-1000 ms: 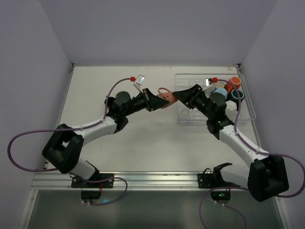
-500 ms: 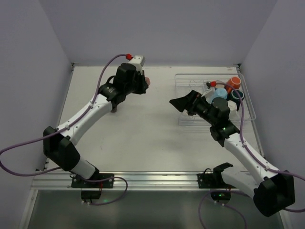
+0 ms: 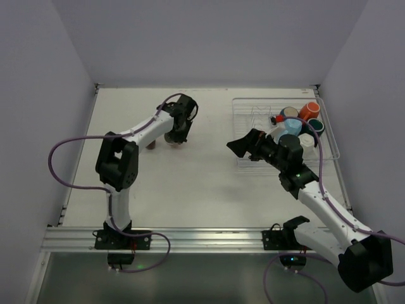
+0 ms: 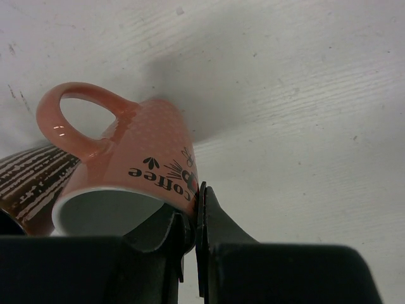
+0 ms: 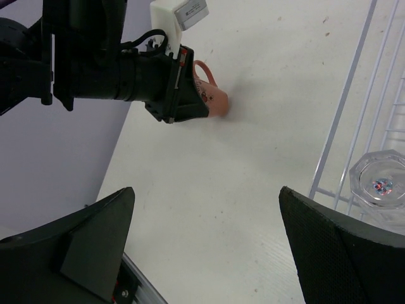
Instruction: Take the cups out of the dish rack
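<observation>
Salmon mug [image 4: 126,166] tilted — most others [image 3: 292,125] in rack [image 3: 243,156]

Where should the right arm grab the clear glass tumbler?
Probably from above, the open right gripper closing across two opposite flat sides of the clear faceted glass tumbler: it seems to stand on end in the white wire dish rack, whose wires crowd its sides.

Pretty bright, even light from above, no harsh spots anywhere. Top view is crisp, with only soft, faint shadows on the bench [image 3: 209,190]. Left wrist cam: the mug [image 4: 133,164] is sharp, with a tiny glare on its handle and a fuzzy shadow behind it, but the left fingers [image 4: 228,253] are dark and blurry. Right fingers [image 5: 342,253] look near-black and a bit soft too.
</observation>
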